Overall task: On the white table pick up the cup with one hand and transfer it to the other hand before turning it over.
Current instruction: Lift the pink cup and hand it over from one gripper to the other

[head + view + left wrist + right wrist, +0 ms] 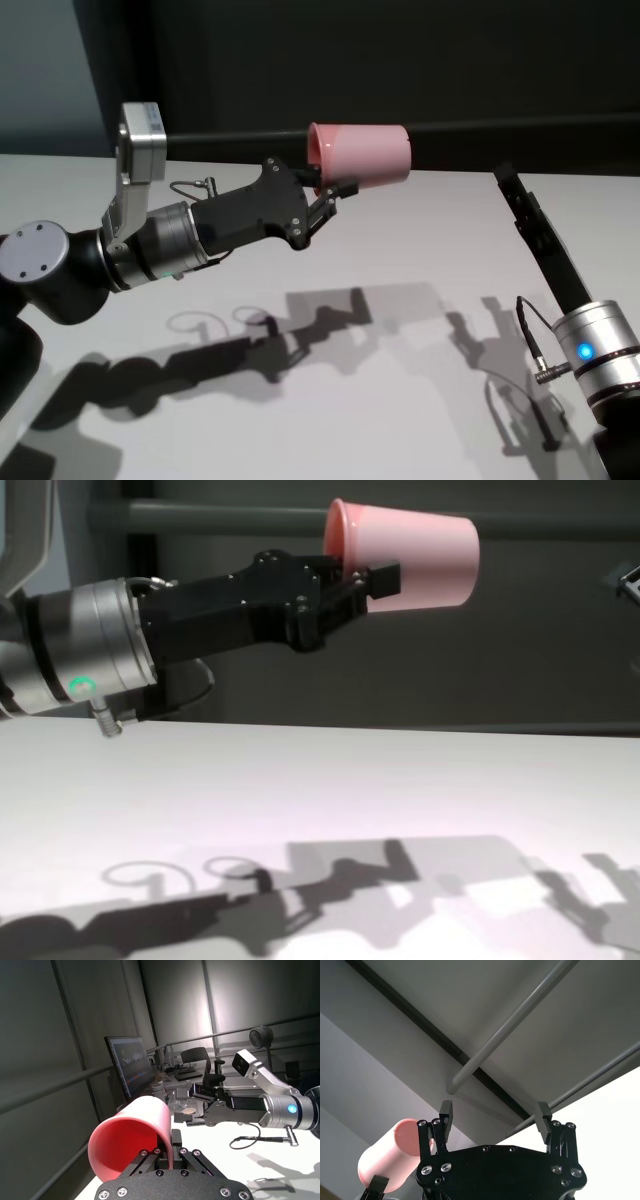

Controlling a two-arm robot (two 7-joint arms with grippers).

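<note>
The pink cup hangs on its side above the white table, rim toward my left arm and base pointing right. My left gripper, on the green-lit wrist, is shut on the cup's wall at the rim. The left wrist view shows the cup clamped at the left gripper. My right gripper, on the blue-lit wrist, stands to the right of the cup, apart from it and open. In its own view the right gripper holds nothing, and the cup lies off to one side. The chest view shows the cup held high.
A dark rail and wall run behind the table's far edge. The arms cast shadows on the tabletop. A monitor and an office chair stand far off beyond the table.
</note>
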